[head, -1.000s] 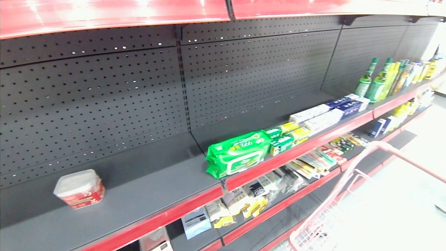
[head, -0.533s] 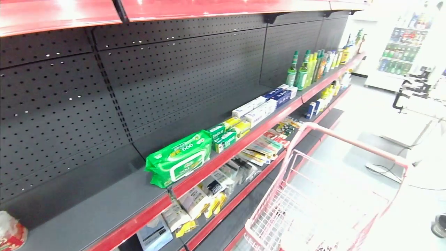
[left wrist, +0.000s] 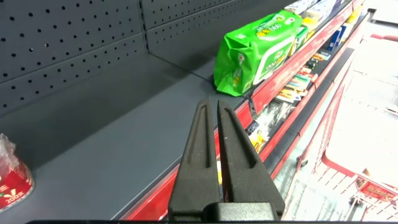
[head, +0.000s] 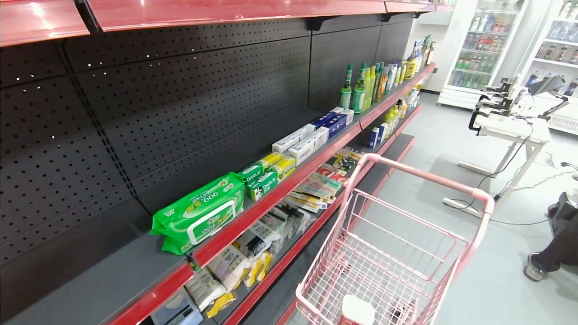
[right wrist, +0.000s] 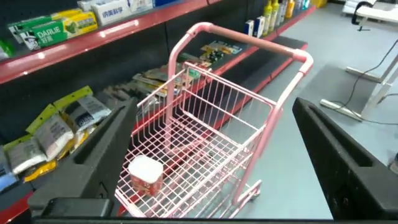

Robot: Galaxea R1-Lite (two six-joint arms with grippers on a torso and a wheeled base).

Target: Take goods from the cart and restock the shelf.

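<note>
Head view has panned from the dark grey, red-edged shelf (head: 135, 280) to the pink wire cart (head: 456, 246); red tub with white lid (right wrist: 145, 176) sits in cart corner opposite the handle; left gripper (left wrist: 219, 134) jaws together, right gripper (right wrist: 211, 162) jaws apart; pick likely next.

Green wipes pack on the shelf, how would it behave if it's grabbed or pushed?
The green wipes pack looks wrapped in soft, creased film, so it would probably give and sag under a pinch. Its glossy surface may be slippery. It lies flat on the shelf, so a push should slide it rather than roll or tip it.
</note>
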